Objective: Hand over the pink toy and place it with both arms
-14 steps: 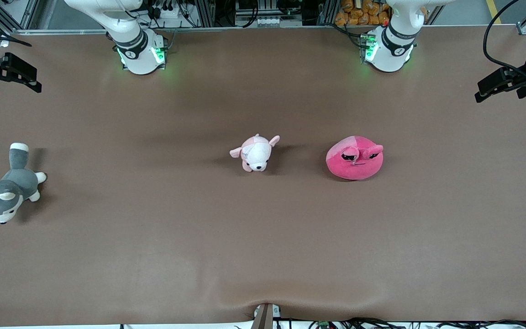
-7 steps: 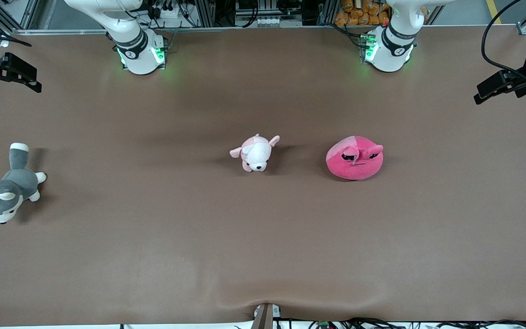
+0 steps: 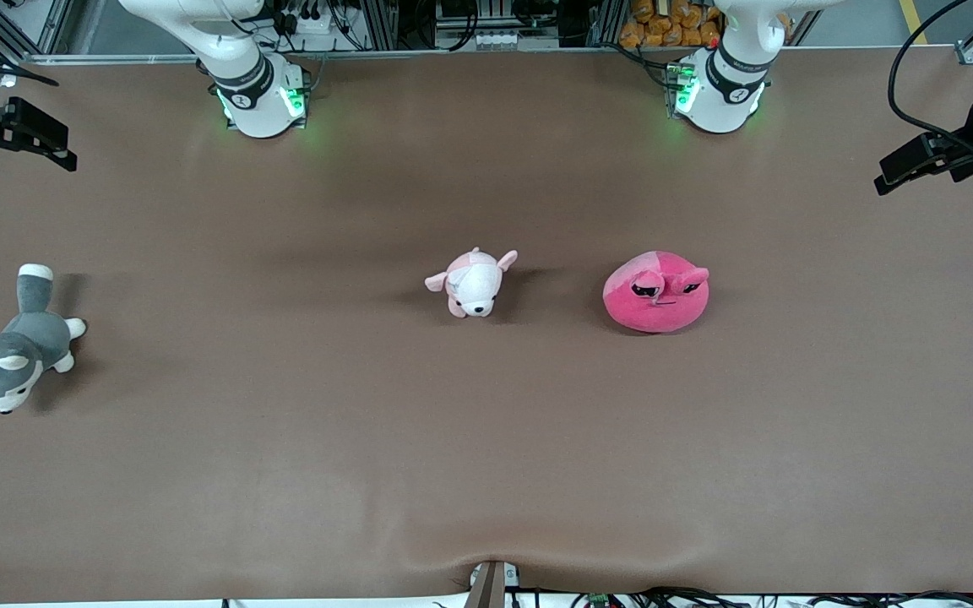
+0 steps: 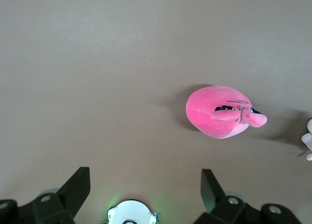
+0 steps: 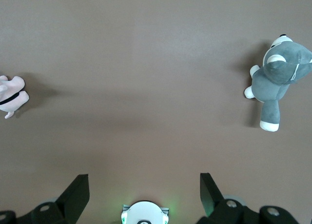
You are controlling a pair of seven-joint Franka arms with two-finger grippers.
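The pink toy (image 3: 656,291), a round hot-pink plush with half-closed black eyes, lies on the brown table toward the left arm's end. It also shows in the left wrist view (image 4: 219,112). My left gripper (image 3: 917,165) is open and empty, held high over the table's edge at the left arm's end, well apart from the toy. In its own view the left gripper (image 4: 144,177) has its jaws spread wide. My right gripper (image 3: 26,139) is open and empty, held high over the table's edge at the right arm's end; the right wrist view also shows this gripper (image 5: 144,180) with jaws wide.
A pale pink-and-white puppy plush (image 3: 474,283) lies mid-table beside the pink toy. A grey-and-white husky plush (image 3: 13,350) lies at the right arm's end, also in the right wrist view (image 5: 275,75). The arm bases (image 3: 719,84) (image 3: 258,93) stand along the table's farthest edge.
The left gripper has stayed still at its end of the table. The toys and the right arm have not moved.
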